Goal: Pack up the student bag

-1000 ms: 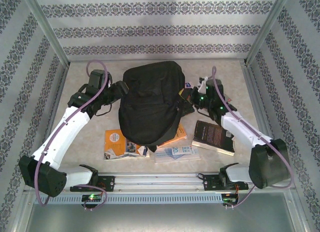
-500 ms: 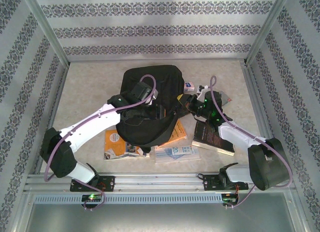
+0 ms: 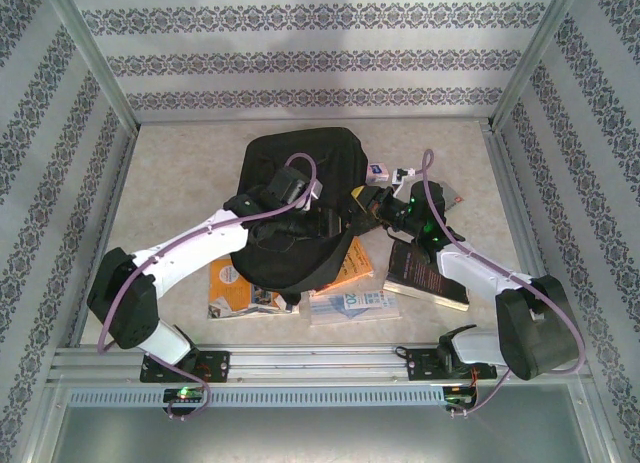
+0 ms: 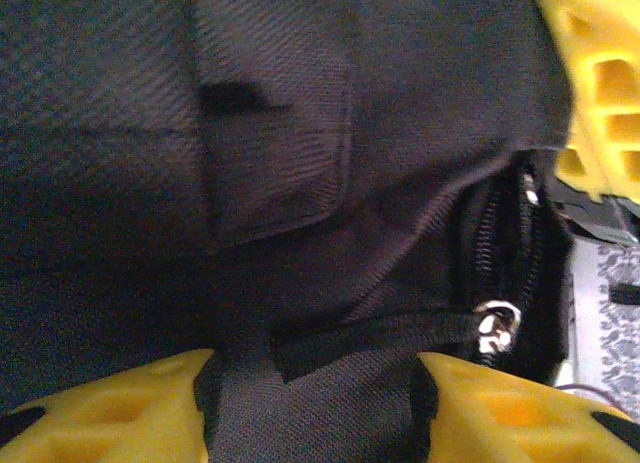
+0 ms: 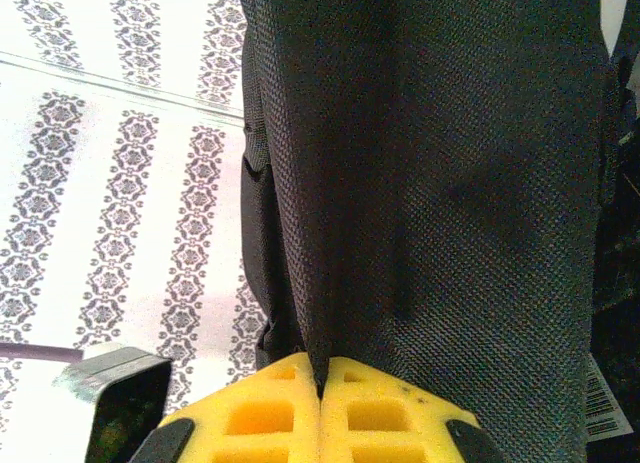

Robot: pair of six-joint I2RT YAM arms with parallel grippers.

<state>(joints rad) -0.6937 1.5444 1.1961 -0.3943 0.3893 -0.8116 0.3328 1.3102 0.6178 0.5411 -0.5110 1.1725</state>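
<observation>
The student bag is a large black backpack lying mid-table. My left gripper reaches across its top; in the left wrist view the yellow fingers stand apart with black bag fabric lying in the gap, so the left gripper is open. The zip with its metal pull runs just to the right. My right gripper is at the bag's right edge. There the right gripper is shut on a fold of the bag, pinched between its pads.
An orange book sticks out from under the bag. A colourful book and a blue-white booklet lie in front of it. A dark book lies under the right arm. A small box sits beyond the right gripper.
My left arm swung from the bag's left side over the bag to its right part by the zip. The right gripper stayed shut on the bag and shifted slightly left.
</observation>
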